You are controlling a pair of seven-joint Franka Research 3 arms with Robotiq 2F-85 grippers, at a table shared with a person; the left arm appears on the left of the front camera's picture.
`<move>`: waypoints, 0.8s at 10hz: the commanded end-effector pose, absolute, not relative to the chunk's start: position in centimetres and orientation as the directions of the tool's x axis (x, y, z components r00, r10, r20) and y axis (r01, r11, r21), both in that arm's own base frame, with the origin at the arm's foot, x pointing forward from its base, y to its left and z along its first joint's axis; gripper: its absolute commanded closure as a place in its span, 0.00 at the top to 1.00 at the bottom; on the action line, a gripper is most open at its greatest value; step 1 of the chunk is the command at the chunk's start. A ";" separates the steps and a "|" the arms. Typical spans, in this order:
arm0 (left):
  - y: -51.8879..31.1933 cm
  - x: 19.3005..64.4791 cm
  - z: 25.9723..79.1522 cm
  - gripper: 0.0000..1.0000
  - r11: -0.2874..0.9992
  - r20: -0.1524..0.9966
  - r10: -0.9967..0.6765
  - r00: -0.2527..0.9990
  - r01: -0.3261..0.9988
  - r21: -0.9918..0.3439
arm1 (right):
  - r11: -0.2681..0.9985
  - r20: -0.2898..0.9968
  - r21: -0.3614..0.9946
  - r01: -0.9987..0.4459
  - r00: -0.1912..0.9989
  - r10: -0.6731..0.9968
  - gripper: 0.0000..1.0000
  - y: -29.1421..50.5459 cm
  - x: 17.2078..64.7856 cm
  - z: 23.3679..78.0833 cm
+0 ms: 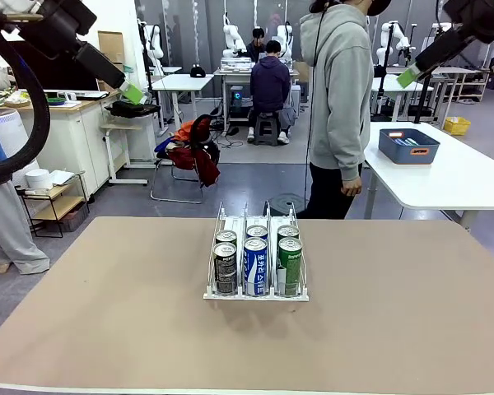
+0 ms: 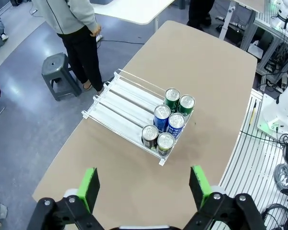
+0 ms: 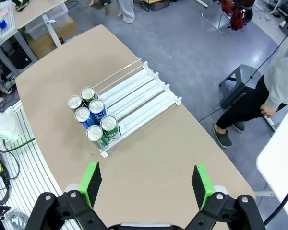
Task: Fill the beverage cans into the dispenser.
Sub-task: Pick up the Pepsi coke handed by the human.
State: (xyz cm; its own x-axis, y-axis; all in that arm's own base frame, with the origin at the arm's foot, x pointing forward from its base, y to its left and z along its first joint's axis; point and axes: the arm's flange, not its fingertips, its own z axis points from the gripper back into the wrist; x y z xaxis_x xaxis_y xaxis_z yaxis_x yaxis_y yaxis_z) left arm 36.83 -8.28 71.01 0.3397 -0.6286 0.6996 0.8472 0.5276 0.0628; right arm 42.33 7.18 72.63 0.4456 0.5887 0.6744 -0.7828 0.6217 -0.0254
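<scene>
The dispenser (image 1: 232,220) stands in the middle of the brown table. Several beverage cans sit upright at its front end, two per lane: black (image 1: 225,269), blue (image 1: 254,266) and green (image 1: 289,266). Both arms hang high above the table. My left gripper (image 1: 132,92) is at the upper left and my right gripper (image 1: 408,77) at the upper right. In the left wrist view the left gripper (image 2: 144,186) stands open and empty, far above the dispenser (image 2: 121,102) and cans (image 2: 162,117). Likewise the right gripper (image 3: 146,183) is open and empty above the dispenser (image 3: 145,94) and cans (image 3: 97,110).
A person in a grey hoodie (image 1: 342,99) stands beyond the table's far edge. A white table (image 1: 469,177) at the right carries a blue bin (image 1: 409,146). A grey stool (image 2: 60,72) stands on the floor near the person.
</scene>
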 end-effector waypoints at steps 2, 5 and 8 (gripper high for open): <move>-8.4 36.2 72.1 1.00 0.526 0.746 -0.591 0.307 0.848 0.068 | 0.648 0.678 -0.063 -0.759 0.444 0.586 1.00 6.5 40.2 73.8; -8.2 36.1 72.4 1.00 0.536 0.729 -0.608 0.315 0.840 0.084 | 0.623 0.663 -0.042 -0.781 0.444 0.602 1.00 6.5 40.4 73.5; -8.2 36.1 72.4 1.00 0.536 0.729 -0.608 0.315 0.840 0.084 | 0.628 0.692 -0.072 -0.775 0.415 0.591 1.00 6.3 40.1 74.8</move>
